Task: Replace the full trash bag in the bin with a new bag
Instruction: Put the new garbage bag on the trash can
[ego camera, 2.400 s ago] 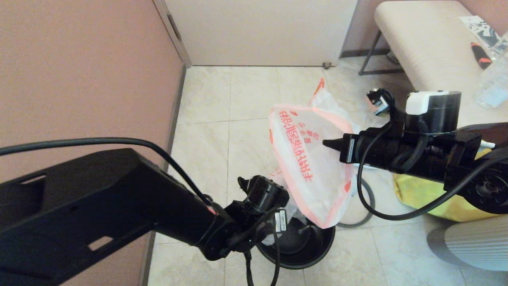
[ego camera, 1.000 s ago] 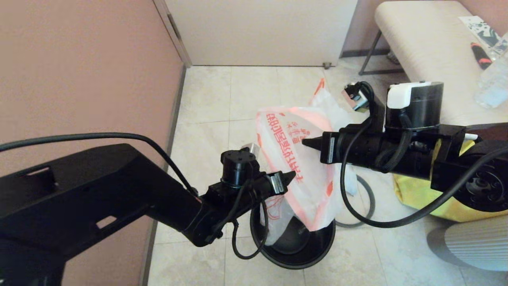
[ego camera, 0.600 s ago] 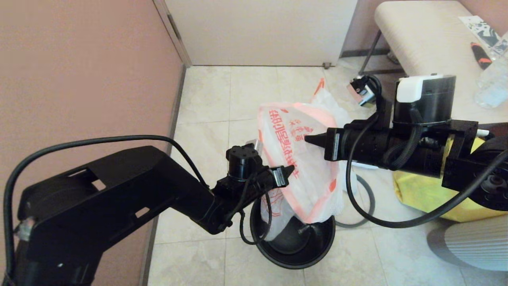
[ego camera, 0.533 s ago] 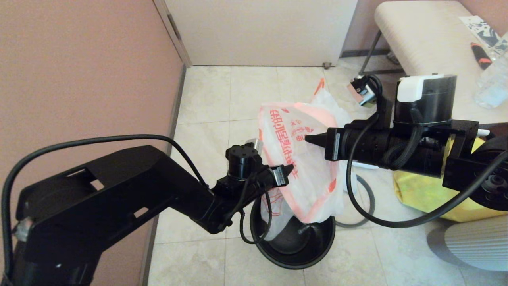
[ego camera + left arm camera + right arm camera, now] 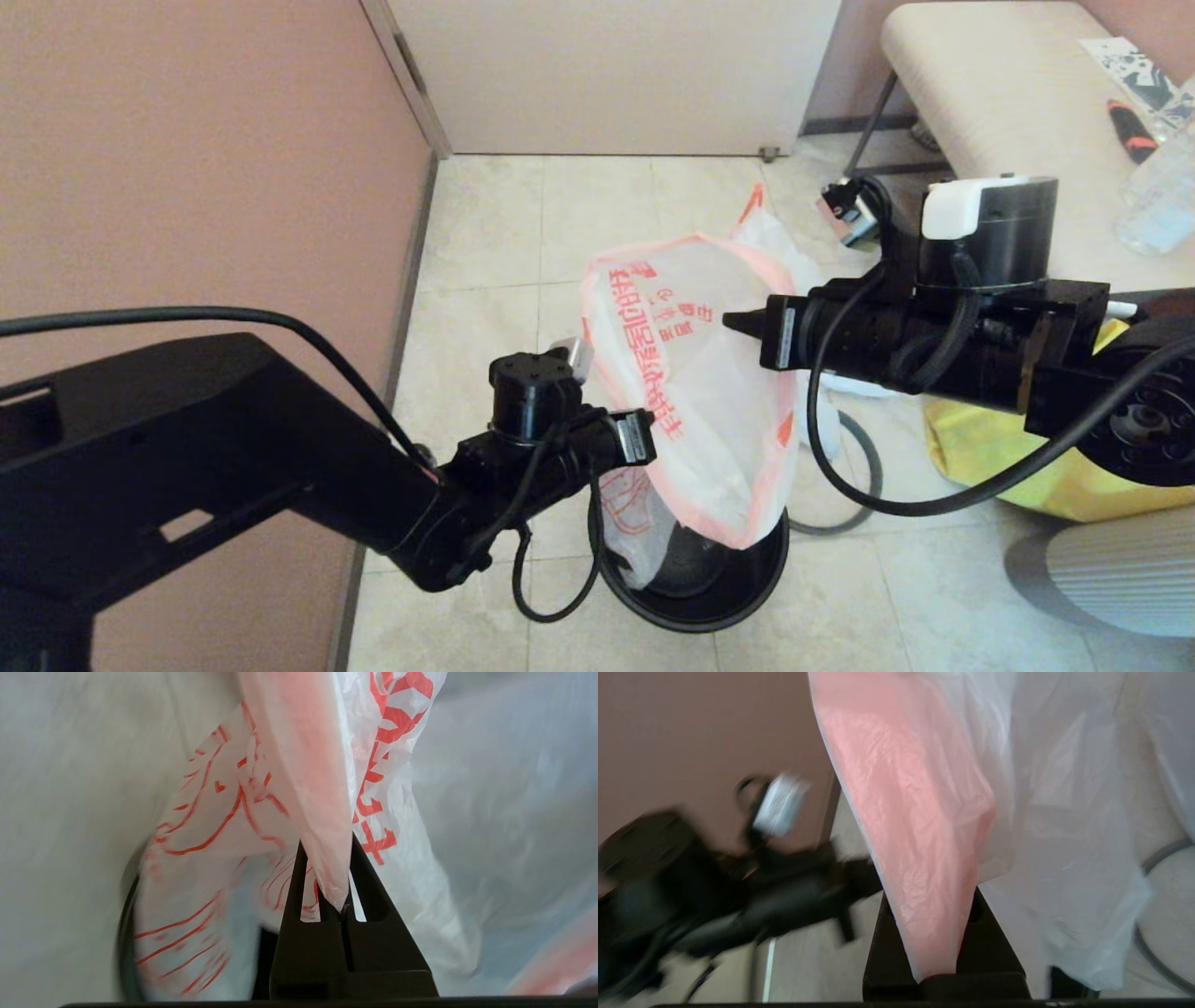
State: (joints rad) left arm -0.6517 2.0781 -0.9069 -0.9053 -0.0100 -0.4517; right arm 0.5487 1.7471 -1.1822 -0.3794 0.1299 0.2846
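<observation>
Both grippers, left [image 5: 653,431] and right [image 5: 733,322], pinch the new bag [image 5: 695,373] by its edges above the bin [image 5: 747,597]; spreading the mouth evenly should precede lowering.

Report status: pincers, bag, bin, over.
Left pincer and right pincer each shut on the new bag. Bag spread above the bin, bottom dipping inside. Grey ring on floor beside.
</observation>
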